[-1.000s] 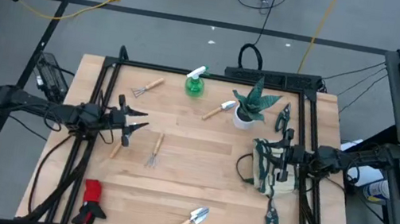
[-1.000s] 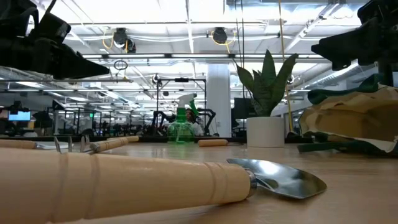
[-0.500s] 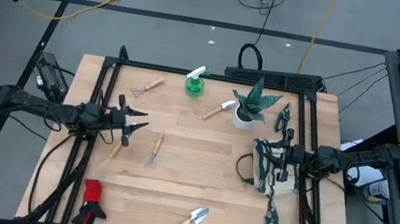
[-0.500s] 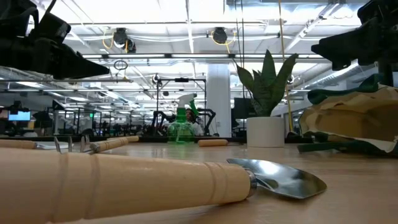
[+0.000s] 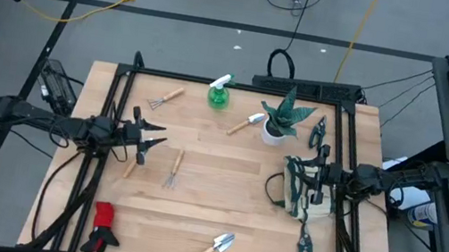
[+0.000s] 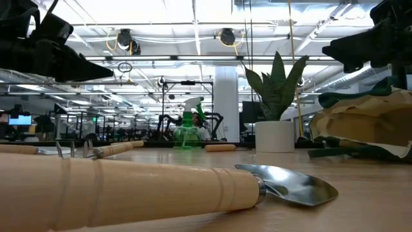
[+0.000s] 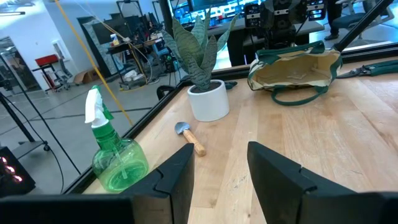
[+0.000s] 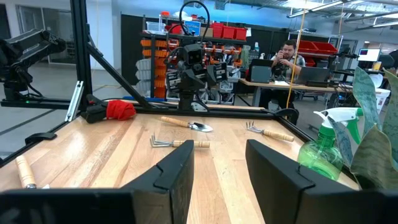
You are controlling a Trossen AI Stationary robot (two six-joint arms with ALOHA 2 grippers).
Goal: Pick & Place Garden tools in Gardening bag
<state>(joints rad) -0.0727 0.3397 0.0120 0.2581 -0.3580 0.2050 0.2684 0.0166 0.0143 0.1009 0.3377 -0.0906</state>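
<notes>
Workshop behind a seated person [image 8: 287,53] – right wrist view only; 2 grippers [image 5: 154,132] [image 5: 314,175] gape, empty.

I can read no text, label, brand, number or sign anywhere in my views. Whatever the lit screens in the room behind my table show is too small and blurred for me to make out.
</notes>
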